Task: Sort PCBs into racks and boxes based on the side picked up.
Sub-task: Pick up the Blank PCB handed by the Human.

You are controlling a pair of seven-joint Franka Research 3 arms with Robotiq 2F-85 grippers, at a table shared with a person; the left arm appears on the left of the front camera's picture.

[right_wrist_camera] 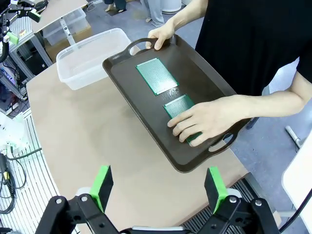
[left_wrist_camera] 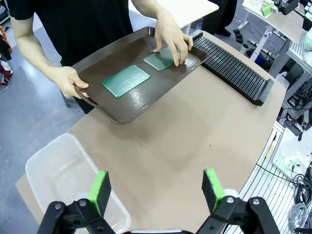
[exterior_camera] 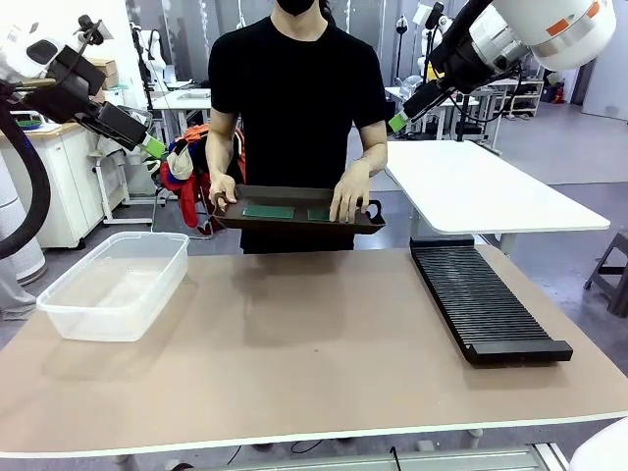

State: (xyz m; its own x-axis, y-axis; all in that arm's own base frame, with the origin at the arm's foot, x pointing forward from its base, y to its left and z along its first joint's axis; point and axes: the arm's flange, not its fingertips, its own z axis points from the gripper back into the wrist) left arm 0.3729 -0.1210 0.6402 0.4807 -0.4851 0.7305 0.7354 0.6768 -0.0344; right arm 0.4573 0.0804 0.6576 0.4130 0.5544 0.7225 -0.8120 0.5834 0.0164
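Tray (exterior_camera: 294, 225) at counter's (exterior_camera: 294, 373) far edge, two PCBs (left_wrist_camera: 126, 81) on it, one half hidden under a hand (left_wrist_camera: 171, 36), bare middle between tub (exterior_camera: 113, 312) and rack (exterior_camera: 486, 304), left fingers (left_wrist_camera: 101, 192) and right fingers (right_wrist_camera: 214, 187) spread, empty

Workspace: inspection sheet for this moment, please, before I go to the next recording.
Surface: tan table, carrying rack and box.
Job's things: two PCBs flat in the brown tray the person holds at the far edge, one free, one under a hand; black rack on the robot's right; clear box on its left, no PCB inside.
Clutter: nothing seen.
Grippers: left gripper and right gripper open, raised, holding nothing.
Cables: loose cables on the slatted metal bench beside the table.
Surroundings: white table behind the rack.
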